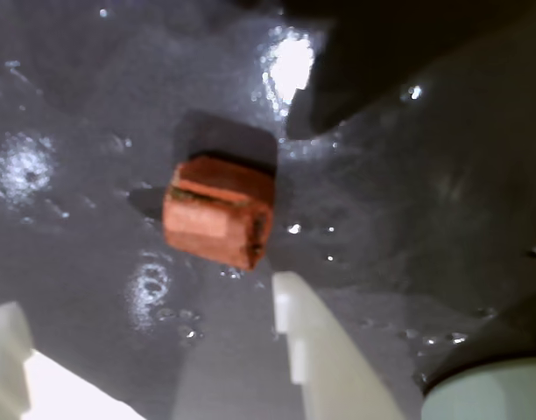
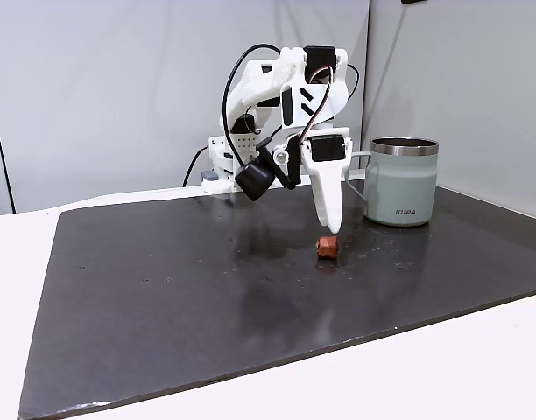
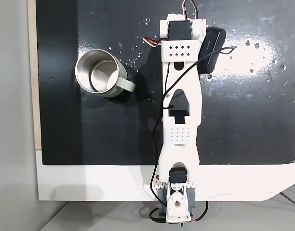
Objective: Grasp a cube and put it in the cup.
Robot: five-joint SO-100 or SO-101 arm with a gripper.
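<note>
The rust-orange cube (image 1: 217, 213) lies on the dark mat, just ahead of my white fingers (image 1: 316, 350) in the wrist view. My gripper (image 1: 150, 297) is open, its jaws wide apart with nothing between them. In a fixed view the gripper (image 2: 327, 231) points straight down, its tips right above the cube (image 2: 327, 248). The sage-green cup (image 2: 401, 181) stands upright to the right of the cube, and its pale wall (image 1: 487, 395) shows at the lower right corner of the wrist view. From above, the cup (image 3: 122, 84) is empty and sits left of the arm, which hides the cube.
A black mat (image 2: 180, 289) covers a white table (image 2: 443, 367). The arm's base (image 3: 174, 202) sits at the table edge in the top-down fixed view. A black wrist camera (image 2: 254, 179) hangs on the side of the gripper away from the cup.
</note>
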